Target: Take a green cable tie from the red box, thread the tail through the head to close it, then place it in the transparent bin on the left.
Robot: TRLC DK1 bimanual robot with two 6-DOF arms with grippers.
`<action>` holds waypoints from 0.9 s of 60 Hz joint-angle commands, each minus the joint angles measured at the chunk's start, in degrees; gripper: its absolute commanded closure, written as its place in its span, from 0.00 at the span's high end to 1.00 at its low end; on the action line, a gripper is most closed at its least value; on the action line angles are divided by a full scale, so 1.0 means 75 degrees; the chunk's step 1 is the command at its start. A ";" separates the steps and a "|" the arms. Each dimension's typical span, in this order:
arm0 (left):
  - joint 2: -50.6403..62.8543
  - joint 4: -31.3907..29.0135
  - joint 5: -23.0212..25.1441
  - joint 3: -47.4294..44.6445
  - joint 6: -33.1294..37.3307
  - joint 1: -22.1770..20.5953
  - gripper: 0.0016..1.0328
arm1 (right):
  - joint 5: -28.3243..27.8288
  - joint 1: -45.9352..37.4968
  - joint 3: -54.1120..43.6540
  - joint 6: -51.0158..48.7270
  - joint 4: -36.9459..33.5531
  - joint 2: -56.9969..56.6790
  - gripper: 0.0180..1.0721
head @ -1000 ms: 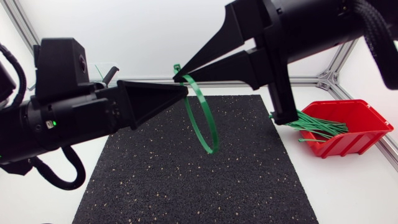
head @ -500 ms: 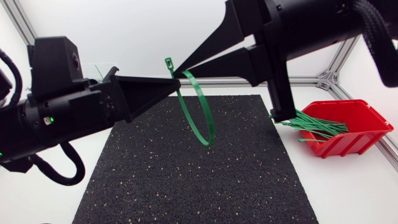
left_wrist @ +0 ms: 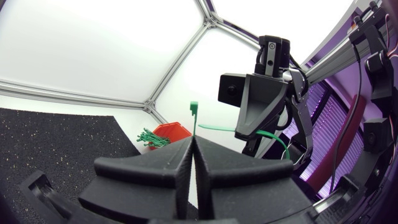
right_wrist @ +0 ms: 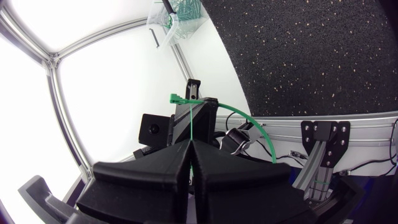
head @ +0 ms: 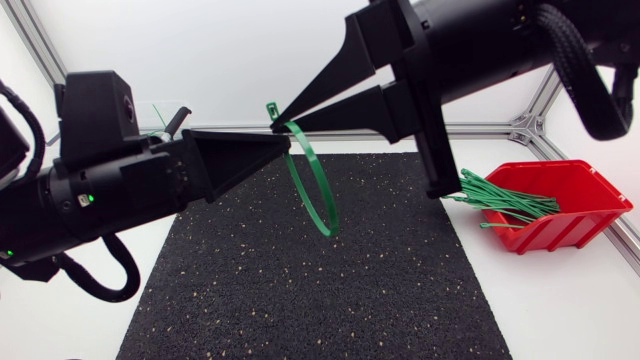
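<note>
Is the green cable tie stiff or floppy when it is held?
Probably springy rather than floppy: the green cable tie holds an open loop below the left gripper and right gripper, both pinching it. Likely very light, being a thin strip.

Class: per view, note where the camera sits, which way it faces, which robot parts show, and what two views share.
Head view: above the table, looking down; left fingers and right fingers show.
Left wrist: on left arm, facing the right arm; own fingers show.
Right wrist: on right arm, facing the left arm; own fingers show.
Shared by all: green cable tie.
</note>
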 commanded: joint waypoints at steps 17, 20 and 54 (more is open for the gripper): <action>0.0049 0.0161 0.0059 -0.0188 -0.0238 -0.0065 0.03 | -0.0024 0.0021 0.0128 0.0245 0.0241 -0.0081 0.06; 0.0049 0.0149 0.0071 -0.0188 -0.0238 -0.0076 0.03 | -0.0024 0.0021 0.0116 0.0256 0.0276 -0.0081 0.06; 0.0049 0.0161 0.0071 -0.0177 -0.0250 -0.0135 0.03 | -0.0048 -0.0049 -0.0165 0.0256 0.0487 0.0001 0.06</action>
